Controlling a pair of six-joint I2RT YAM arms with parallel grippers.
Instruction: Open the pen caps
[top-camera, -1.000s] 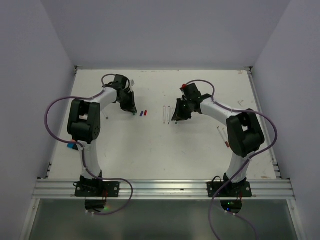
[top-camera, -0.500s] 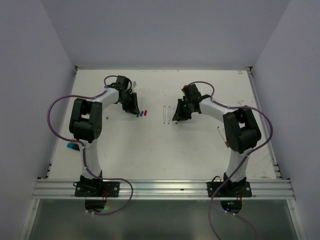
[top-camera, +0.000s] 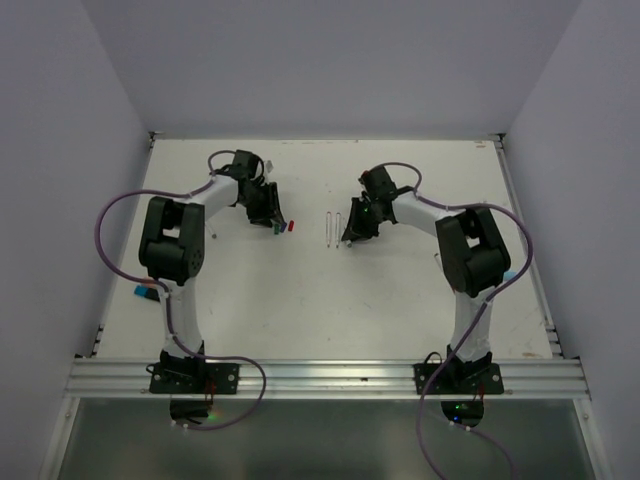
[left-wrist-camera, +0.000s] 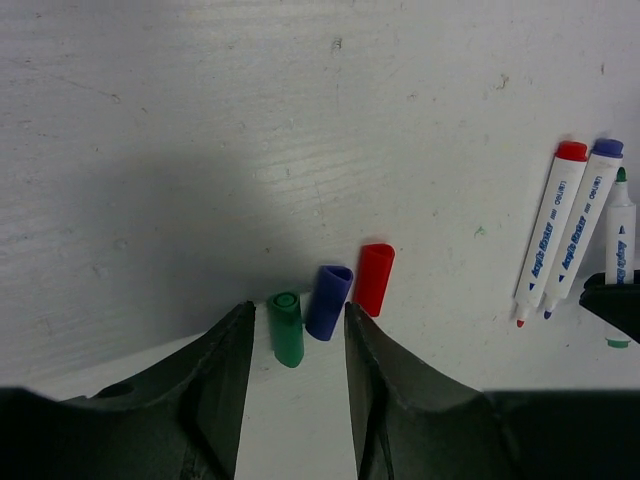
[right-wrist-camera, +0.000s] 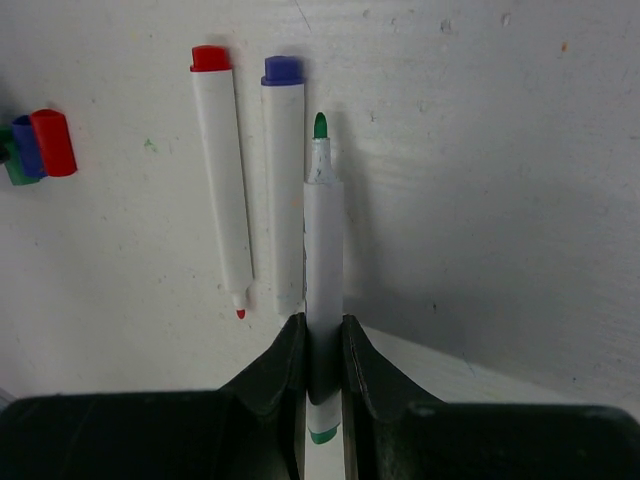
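3 caps are off so far.
The green cap (left-wrist-camera: 286, 328), blue cap (left-wrist-camera: 328, 301) and red cap (left-wrist-camera: 374, 279) lie loose. The left gripper (left-wrist-camera: 297, 318) is spread apart. The right gripper (right-wrist-camera: 322, 335) squeezes the bare green pen (right-wrist-camera: 323, 230).

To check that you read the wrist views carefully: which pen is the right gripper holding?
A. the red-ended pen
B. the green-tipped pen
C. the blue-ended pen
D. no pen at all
B: in the right wrist view the right gripper is clamped on the green-tipped pen, while the red-ended pen and the blue-ended pen lie free on the table beside it.
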